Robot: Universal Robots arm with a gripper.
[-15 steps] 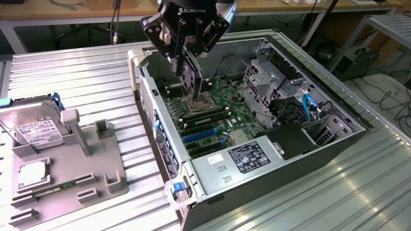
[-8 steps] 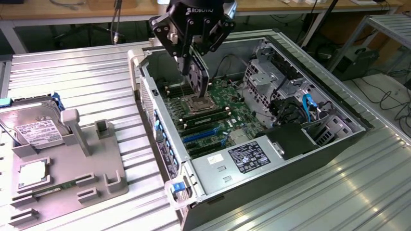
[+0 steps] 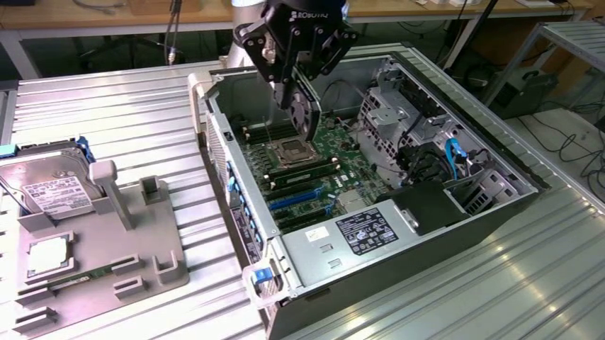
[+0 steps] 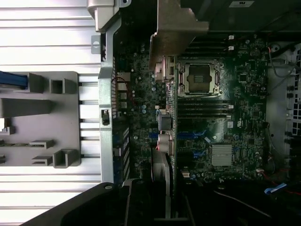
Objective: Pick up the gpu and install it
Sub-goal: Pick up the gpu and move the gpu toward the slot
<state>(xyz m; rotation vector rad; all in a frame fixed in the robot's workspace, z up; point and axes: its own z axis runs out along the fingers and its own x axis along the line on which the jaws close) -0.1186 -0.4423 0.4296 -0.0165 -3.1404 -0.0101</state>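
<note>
My gripper (image 3: 287,91) hangs over the far end of the open computer case (image 3: 492,205), shut on the gpu (image 3: 304,112). The gpu is a thin dark card held on edge, with its round black cooler facing the exterior view's right. It is up in the air above the green motherboard (image 3: 326,170), roughly over the square CPU socket (image 3: 294,151). In the wrist view the gpu (image 4: 167,141) appears edge-on between my dark fingers (image 4: 141,207), its silver end bracket (image 4: 175,33) pointing away. The blue expansion slots (image 3: 295,199) lie nearer the power supply, with nothing in them.
A grey power supply (image 3: 364,234) fills the case's near end, and drive cages with cables (image 3: 426,142) line its right side. On the exterior view's left, a grey fixture tray (image 3: 142,248) holds a hard drive (image 3: 47,185) on the ribbed metal table (image 3: 123,106).
</note>
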